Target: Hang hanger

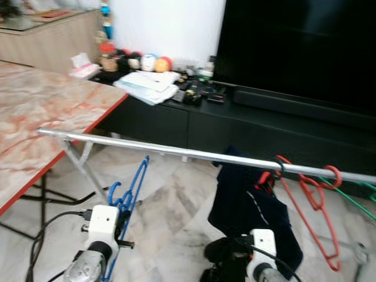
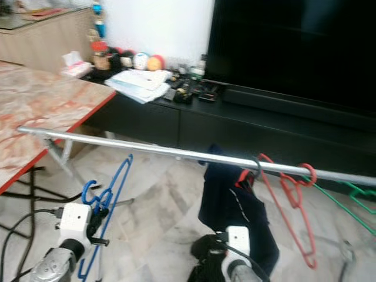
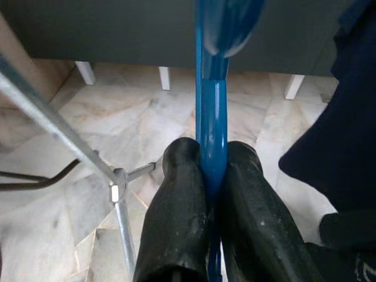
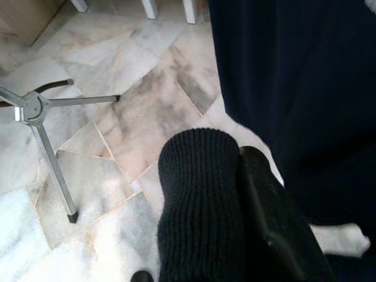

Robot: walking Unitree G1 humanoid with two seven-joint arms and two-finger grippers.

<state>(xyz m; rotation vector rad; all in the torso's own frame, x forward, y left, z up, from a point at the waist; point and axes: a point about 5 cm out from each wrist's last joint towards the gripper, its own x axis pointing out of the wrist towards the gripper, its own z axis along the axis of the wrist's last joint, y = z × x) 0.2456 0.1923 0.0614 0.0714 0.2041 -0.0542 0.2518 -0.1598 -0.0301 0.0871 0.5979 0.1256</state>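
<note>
Now | left claw (image 3: 212, 194) clamped on blue hanger (image 1: 130, 194) | long axis near-upright, hook above claw | below rail (image 1: 176, 152)

Soft, even daylight — slightly blurred head views, glare on the white wall (image 1: 170, 29); close wrist views sharp on the marble floor (image 4: 117, 129).

no readable text, labels or numbers (pictures blurred)

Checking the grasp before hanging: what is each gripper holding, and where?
Left gripper pinches the blue hanger on its bar. Right gripper: dark knit cloth covers one finger; hold unclear.
</note>
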